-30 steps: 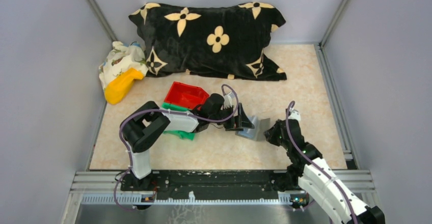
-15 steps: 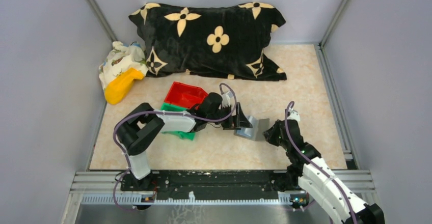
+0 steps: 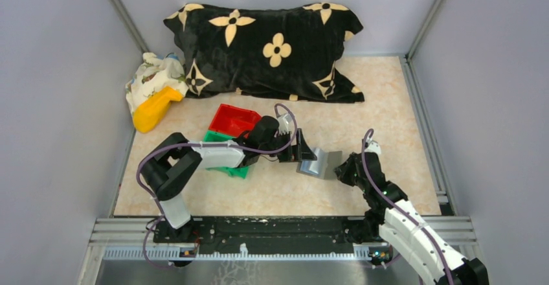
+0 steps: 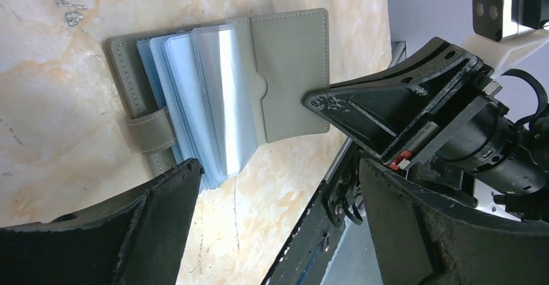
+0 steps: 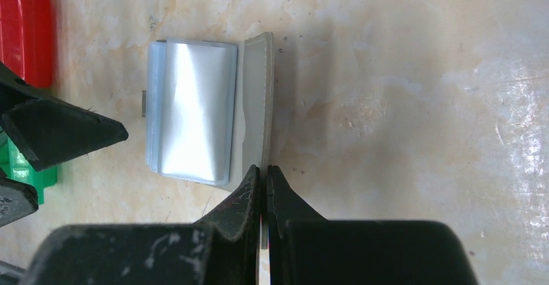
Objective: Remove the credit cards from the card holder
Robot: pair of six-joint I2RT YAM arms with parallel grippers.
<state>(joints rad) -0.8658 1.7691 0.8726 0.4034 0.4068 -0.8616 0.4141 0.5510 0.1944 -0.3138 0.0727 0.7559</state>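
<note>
A pale, marbled beige surface (image 3: 388, 103) is enclosed by plain grey walls (image 3: 58, 103). Well behind the card holder (image 3: 317, 163), against the back wall, a plump, velvety black pillow (image 3: 265, 45) printed with cream flower shapes is laid. Behind and well to the left of the card holder, a crumpled floral cloth (image 3: 152, 78) is bunched in the corner, and a smooth yellow plastic object (image 3: 154, 109) is rested against it. Near the card holder, to its left, a red plastic bin (image 3: 232, 120) with angular walls is seen. A green bin (image 3: 230, 170) beside it is largely hidden under the left arm (image 3: 213, 155).

The card holder is found on the surface between the two grippers, near the middle. It is spread open. A matte grey, leather-like cover (image 4: 291, 58) with a stitched border is shown, with a short strap tab (image 4: 150, 129) at the far edge and a rounded thumb notch (image 4: 259, 91) cut into the inner pocket. A stack of glossy, pale blue clear sleeves (image 4: 213, 116) is fanned over the spine, and strong glare is thrown off the topmost one. Whether cards are inside cannot be told. The right-hand half of the cover is tilted up off the surface.

The edge of that raised half is pinched by the right gripper (image 5: 264, 171), whose black fingers are pressed together on it. The left gripper (image 4: 278, 168) is spread wide on the opposite side of the card holder. One fingertip is placed at the corner of the sleeves, and nothing is held.
</note>
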